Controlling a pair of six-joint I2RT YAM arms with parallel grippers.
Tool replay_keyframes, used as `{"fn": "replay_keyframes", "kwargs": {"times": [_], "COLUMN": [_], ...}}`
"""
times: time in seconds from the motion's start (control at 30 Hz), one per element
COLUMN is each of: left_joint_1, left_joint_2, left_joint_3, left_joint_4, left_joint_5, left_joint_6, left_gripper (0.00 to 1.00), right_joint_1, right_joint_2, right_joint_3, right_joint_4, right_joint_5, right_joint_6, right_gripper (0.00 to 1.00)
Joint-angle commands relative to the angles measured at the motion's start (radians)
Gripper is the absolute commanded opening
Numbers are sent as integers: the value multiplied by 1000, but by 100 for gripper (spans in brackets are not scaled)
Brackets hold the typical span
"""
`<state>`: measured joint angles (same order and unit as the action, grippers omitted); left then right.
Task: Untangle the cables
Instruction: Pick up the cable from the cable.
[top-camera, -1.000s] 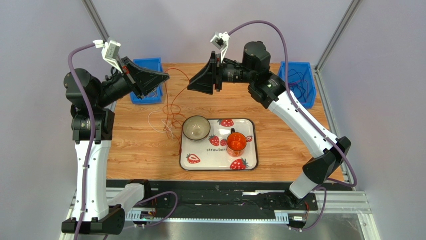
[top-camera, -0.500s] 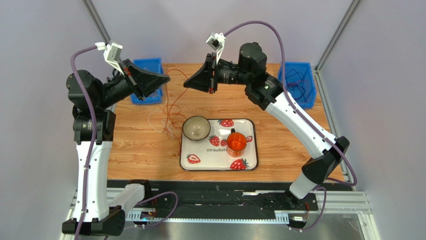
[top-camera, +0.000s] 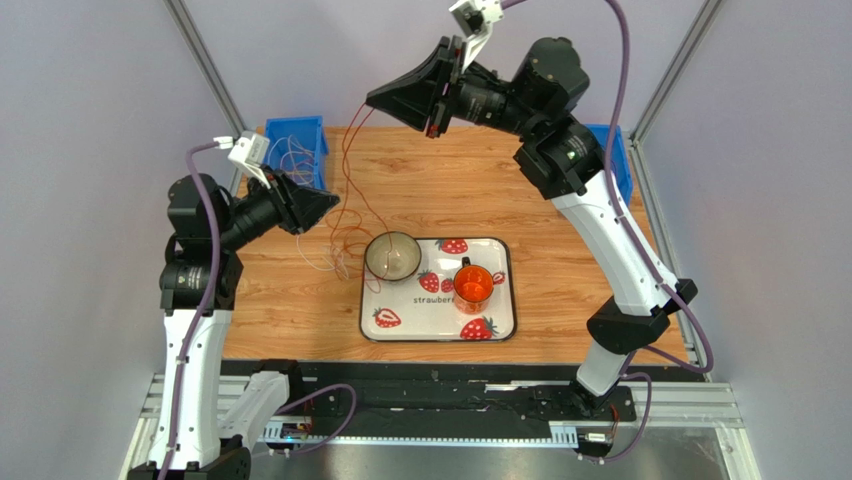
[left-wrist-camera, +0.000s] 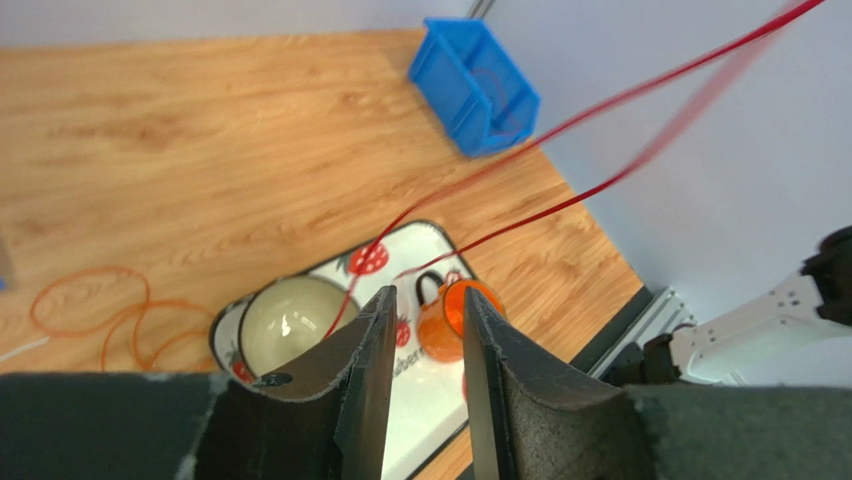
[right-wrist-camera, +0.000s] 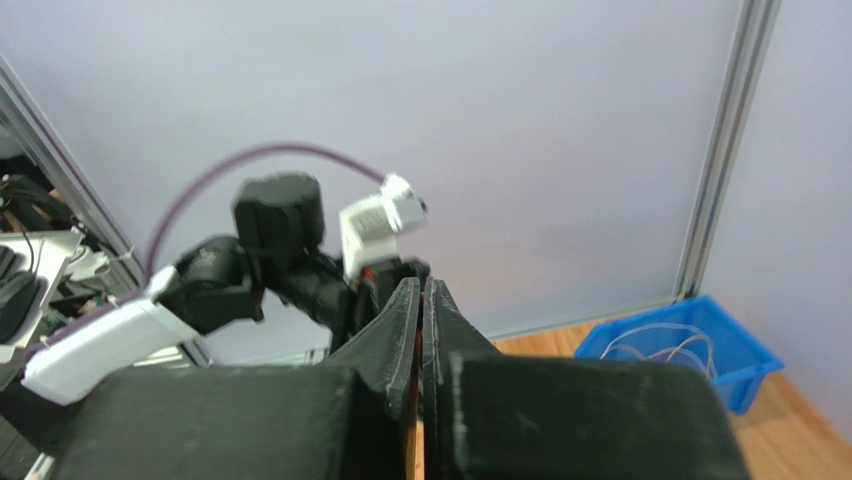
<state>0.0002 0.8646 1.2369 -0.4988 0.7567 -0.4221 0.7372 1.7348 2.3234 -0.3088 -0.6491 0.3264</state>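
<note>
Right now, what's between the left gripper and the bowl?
Top view: red cable loops on the wood, one strand running up to the shut right gripper.

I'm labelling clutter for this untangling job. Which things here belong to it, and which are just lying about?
Job: red cable, loose cables on the table, left gripper, right gripper, blue bin with cables in it.
Lying about: bowl, orange cup, strawberry tray.
</note>
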Motion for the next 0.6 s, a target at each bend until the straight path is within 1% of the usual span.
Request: {"fn": "replay_keyframes", "kwargs": {"times": [0.0, 0.03, 0.13, 0.27, 0.3, 0.4, 0.57], "left_joint_1": [4, 4, 3, 3, 4, 4, 3], "left_joint_2": [7, 10, 22, 53, 60, 96, 168], "left_joint_3": [-89, -131, -209, -290, -324, -379, -410], "left_joint_4": [-29, -17, 35, 109, 153, 230, 275], "left_joint_5": [-98, -127, -145, -149, -146, -143, -163], "left_joint_6": [29, 20, -20, -79, -92, -132, -144], "left_gripper": [40, 40, 40, 39, 39, 38, 38], "right_joint_1": [-7, -9, -7, -9, -7, -7, -9], "right_joint_2": [-3, -3, -12, -38, -43, -64, -104], "right_joint_3": [91, 93, 105, 103, 102, 100, 119], "right_joint_4": [100, 109, 132, 160, 184, 230, 258], "right_joint_5": [42, 46, 68, 135, 143, 190, 267], "right_joint_6": [51, 57, 54, 28, 23, 13, -50], "right_gripper": [0, 0, 0, 0, 0, 0, 0]}}
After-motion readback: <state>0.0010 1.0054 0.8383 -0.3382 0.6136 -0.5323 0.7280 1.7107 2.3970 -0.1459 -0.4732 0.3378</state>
